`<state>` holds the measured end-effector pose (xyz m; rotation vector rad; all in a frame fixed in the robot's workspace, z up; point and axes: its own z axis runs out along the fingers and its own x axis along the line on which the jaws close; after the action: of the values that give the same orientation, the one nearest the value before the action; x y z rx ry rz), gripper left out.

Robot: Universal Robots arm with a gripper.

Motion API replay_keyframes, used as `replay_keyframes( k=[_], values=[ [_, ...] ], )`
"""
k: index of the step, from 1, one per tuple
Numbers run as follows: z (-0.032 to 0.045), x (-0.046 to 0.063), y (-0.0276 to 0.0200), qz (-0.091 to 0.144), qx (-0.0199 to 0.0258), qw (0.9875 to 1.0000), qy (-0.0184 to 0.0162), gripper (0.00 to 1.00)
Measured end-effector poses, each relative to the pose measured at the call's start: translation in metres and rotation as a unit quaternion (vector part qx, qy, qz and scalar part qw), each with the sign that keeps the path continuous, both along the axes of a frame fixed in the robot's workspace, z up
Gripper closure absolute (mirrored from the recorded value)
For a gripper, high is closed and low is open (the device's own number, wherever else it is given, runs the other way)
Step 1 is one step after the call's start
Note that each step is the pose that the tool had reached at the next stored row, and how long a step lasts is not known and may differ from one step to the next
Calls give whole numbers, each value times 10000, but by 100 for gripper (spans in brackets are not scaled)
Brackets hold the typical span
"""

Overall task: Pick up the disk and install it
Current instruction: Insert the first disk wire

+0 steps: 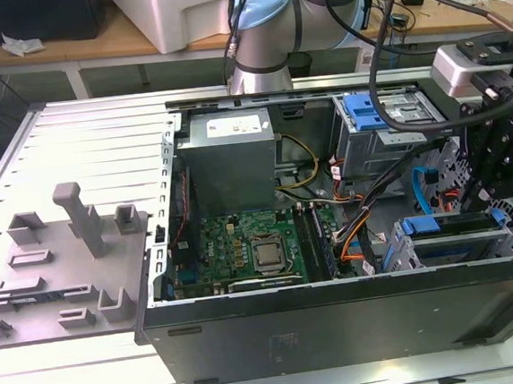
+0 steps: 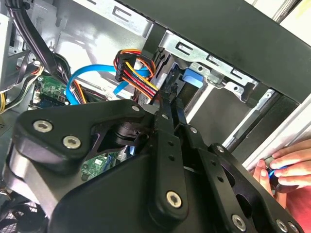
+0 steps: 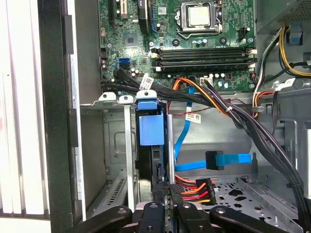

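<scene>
First wrist view puts the disk (image 3: 151, 127) on edge in 1 slot of the drive bay (image 3: 112, 141) at the case's corner, its blue rail end toward the motherboard (image 3: 194, 43). So you are at the install step, with the pick-up done. Your tool (image 3: 169, 191) sits at the disk's opposite end, tips pressed together with nothing visibly between them; whether they touch the disk I can't tell. Seating it, I judge, calls for a straight push along the slot, clear of the orange-and-red power plug (image 3: 192, 189) just beside the tool (a hand (image 2: 286, 165) rests at the case's outer edge in the second wrist view).
</scene>
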<state>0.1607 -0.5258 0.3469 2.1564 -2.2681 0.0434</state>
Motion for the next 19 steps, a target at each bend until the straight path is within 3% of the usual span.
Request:
replay_keyframes(
  k=[6,19],
  values=[
    [1,-2,-9,0,30,10000,0,84],
    [2,-7,-83,0,174,9998,0,84]
  ],
)
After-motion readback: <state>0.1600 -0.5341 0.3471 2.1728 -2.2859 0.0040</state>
